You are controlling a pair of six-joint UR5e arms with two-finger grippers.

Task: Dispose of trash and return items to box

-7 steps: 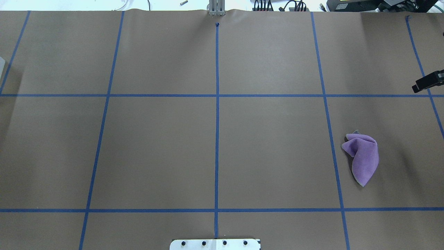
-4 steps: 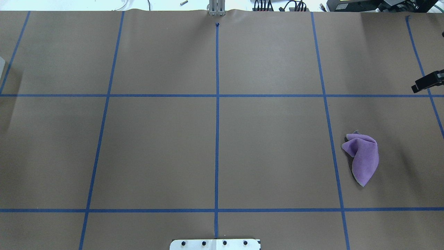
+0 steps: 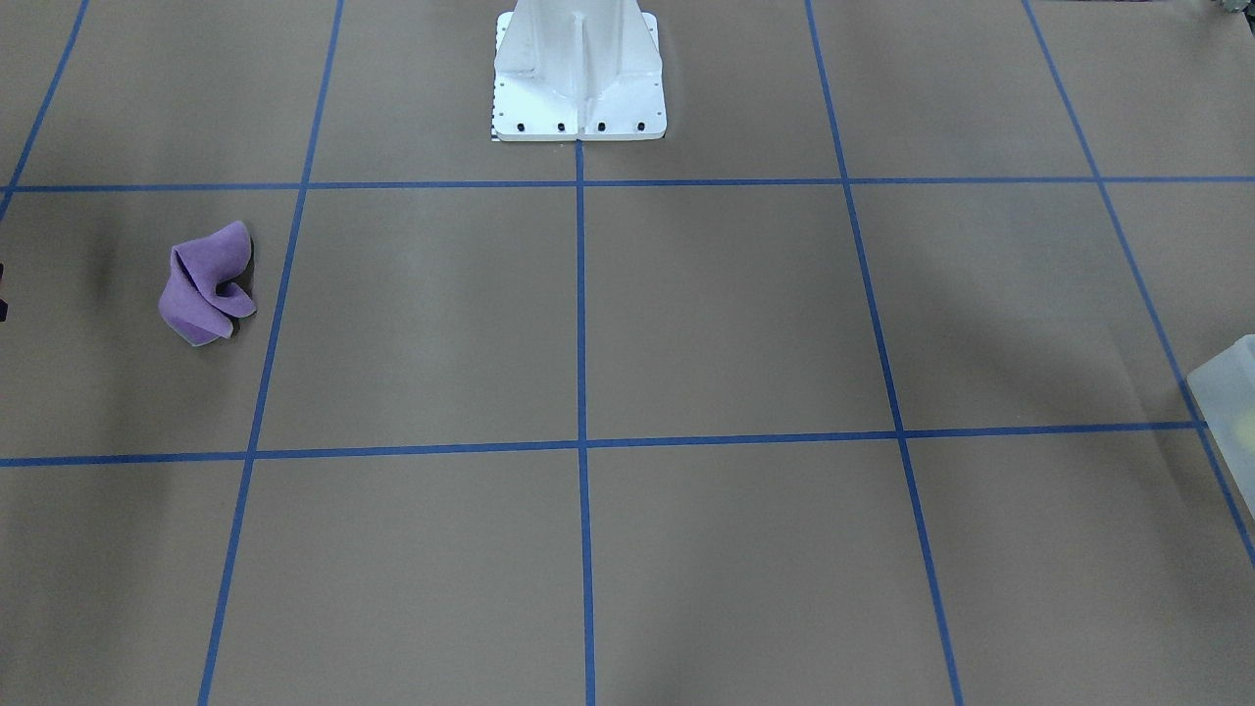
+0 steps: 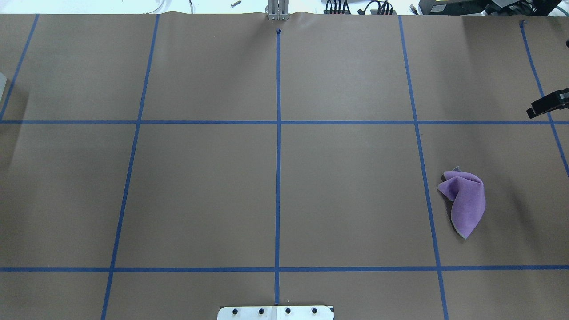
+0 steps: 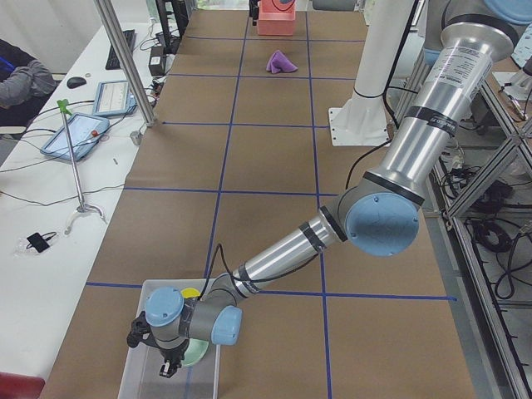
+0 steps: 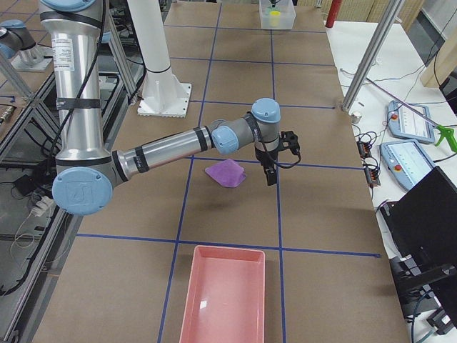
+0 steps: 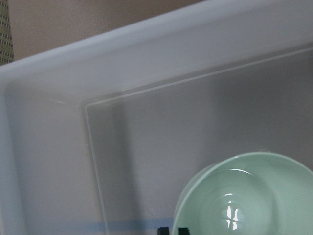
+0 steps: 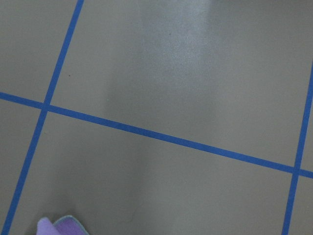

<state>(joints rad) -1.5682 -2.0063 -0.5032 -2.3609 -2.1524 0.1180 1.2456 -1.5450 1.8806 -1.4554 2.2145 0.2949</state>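
Note:
The frosted white box (image 5: 133,374) stands at the table's left end; its corner shows in the front view (image 3: 1226,387). The mint-green bowl (image 7: 239,196) lies inside it, also seen from the left side (image 5: 196,354). The yellow cup (image 5: 191,293) stands in the box behind the bowl. My left gripper (image 5: 167,366) hangs over the box just above the bowl; its two dark fingertips (image 7: 164,230) sit close together and hold its rim. My right gripper (image 6: 270,171) points down above the table beside a crumpled purple cloth (image 4: 466,204). I cannot tell whether it is open or shut.
A pink tray (image 6: 221,293) lies at the table's right end, beyond the purple cloth (image 6: 226,174). The white robot base (image 3: 578,78) stands at the near middle edge. Blue tape lines grid the brown table cover (image 4: 275,178). A black part of the right arm (image 4: 546,106) shows at the overhead view's right edge.
The black part of the right arm at the overhead view's right edge has shifted very slightly up and left. The purple cloth has not moved.

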